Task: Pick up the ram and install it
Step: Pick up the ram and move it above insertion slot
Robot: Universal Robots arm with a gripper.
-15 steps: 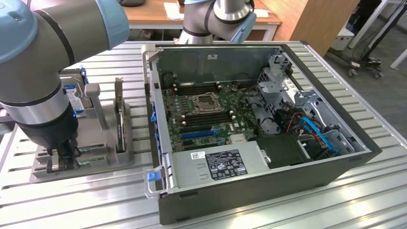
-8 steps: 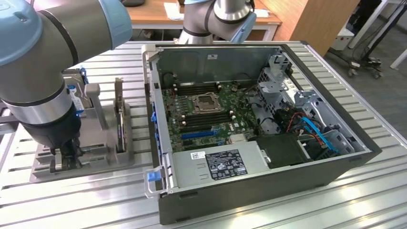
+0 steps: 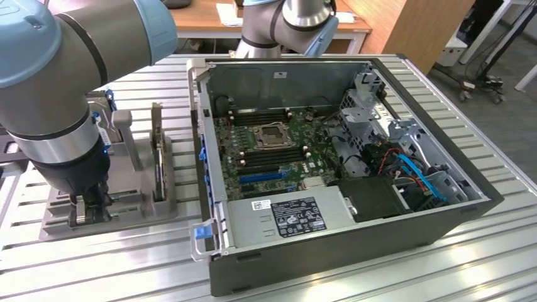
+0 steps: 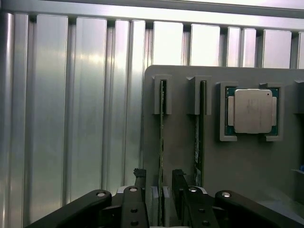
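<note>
The ram (image 4: 162, 124) is a thin green stick standing on edge in a slot of the grey holder (image 4: 180, 156). My gripper (image 4: 159, 176) is open and straddles the stick's near end. One black finger (image 4: 139, 183) stands on each side of it, with a small gap between finger and stick. A second stick (image 4: 201, 128) stands in the neighbouring slot. In the exterior view the gripper (image 3: 88, 211) reaches down into the holder (image 3: 126, 207), at the left of the open computer case (image 3: 336, 251). The motherboard (image 3: 268, 141) lies inside the case with its long memory slots (image 3: 270, 157) exposed.
A CPU chip (image 4: 251, 110) rests in a pocket of the holder beside the sticks. A dark expansion card (image 3: 157, 148) stands upright in the holder near the case wall. The drive cage (image 3: 378, 119) and cables fill the case's right side. The table is ribbed aluminium (image 3: 470, 251).
</note>
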